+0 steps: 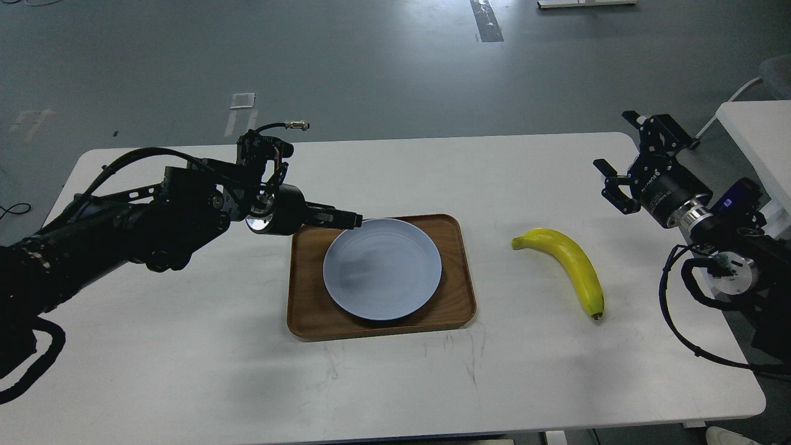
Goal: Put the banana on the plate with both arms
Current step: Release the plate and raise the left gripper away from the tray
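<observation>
The pale blue-grey plate (383, 272) lies on the brown wood-grain tray (460, 296) in the middle of the white table. My left gripper (353, 218) reaches in from the left, and its fingers look closed together on the plate's far-left rim. The yellow banana (571, 262) lies on the table to the right of the tray, with its stem toward the tray and its dark tip toward me. My right gripper (620, 159) is open and empty, above the table's far right edge, beyond and to the right of the banana.
The white table (185, 358) carries only the tray, the plate and the banana. A second white table (754, 136) stands off the right edge, close behind my right arm. Loose black cables (680, 321) hang from my right wrist over the table's right side.
</observation>
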### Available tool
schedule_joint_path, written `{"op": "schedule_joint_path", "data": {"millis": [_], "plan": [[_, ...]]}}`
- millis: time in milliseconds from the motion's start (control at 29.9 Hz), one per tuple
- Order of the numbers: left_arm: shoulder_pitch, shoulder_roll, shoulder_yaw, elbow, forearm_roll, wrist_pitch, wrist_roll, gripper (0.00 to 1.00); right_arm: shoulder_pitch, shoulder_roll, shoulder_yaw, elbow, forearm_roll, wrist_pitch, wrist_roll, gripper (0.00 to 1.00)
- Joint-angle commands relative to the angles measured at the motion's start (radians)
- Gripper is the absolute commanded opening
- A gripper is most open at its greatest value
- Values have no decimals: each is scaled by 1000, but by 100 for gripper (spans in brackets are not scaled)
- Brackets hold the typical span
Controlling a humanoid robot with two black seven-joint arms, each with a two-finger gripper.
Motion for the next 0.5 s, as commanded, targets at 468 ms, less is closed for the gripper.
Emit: {"op": "schedule_joint_path", "data": {"millis": [468], "plan": [[166, 191, -380, -28, -1147, 0, -12, 98, 11, -20, 1, 10, 3, 0, 0, 100]]}}
